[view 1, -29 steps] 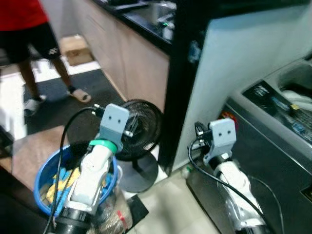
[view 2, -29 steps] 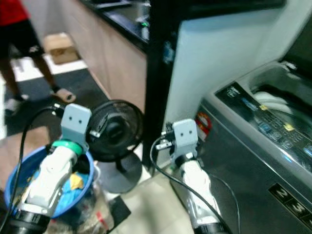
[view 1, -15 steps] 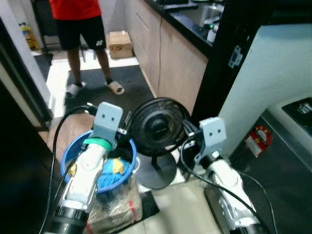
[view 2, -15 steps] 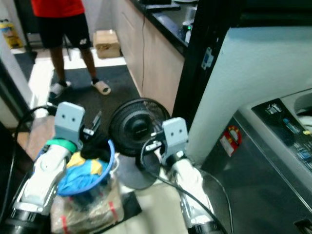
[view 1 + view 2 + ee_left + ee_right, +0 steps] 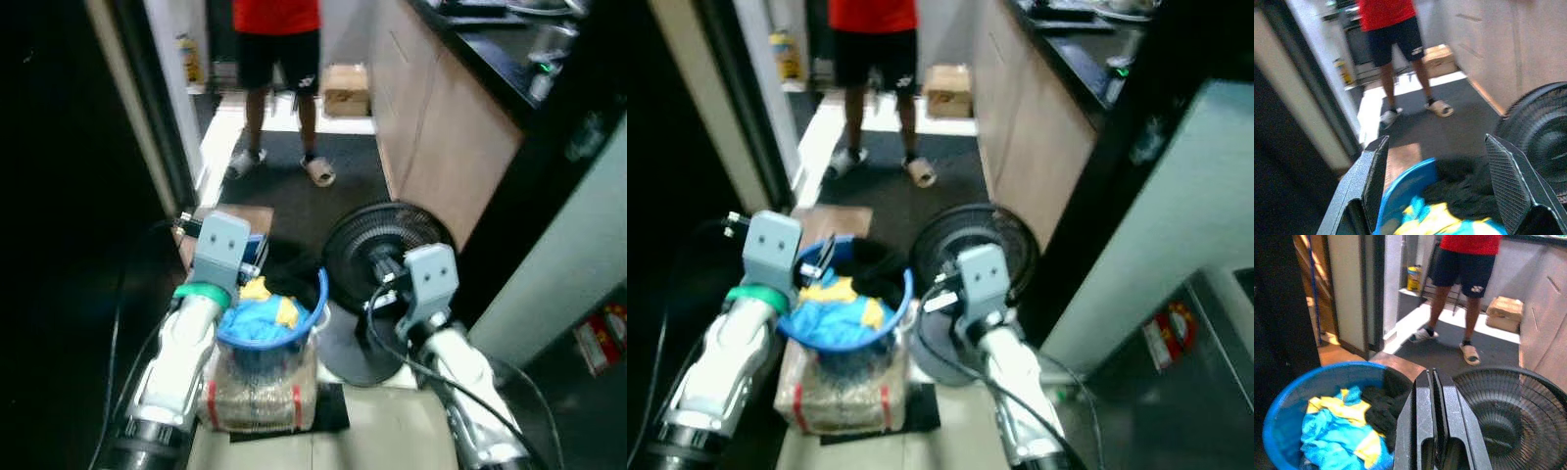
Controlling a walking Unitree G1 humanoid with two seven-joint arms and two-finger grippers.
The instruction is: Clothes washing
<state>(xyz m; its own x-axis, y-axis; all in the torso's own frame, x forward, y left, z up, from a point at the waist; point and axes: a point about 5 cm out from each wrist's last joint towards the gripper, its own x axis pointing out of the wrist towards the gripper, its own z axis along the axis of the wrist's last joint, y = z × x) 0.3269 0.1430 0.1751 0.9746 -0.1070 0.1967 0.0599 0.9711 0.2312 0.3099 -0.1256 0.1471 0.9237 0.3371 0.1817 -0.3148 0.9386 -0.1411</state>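
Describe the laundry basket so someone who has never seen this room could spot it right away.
Start at the black floor fan standing by the wooden cabinets; the basket sits just to the robot's left of it, perched on a clear wrapped bundle. It is the round, bright blue one, holding blue, yellow and black clothes.

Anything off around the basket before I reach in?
The blue basket sits perched on a wrapped bundle rather than on the floor, so it may tip. The fan stands close beside it. Nothing spilled.
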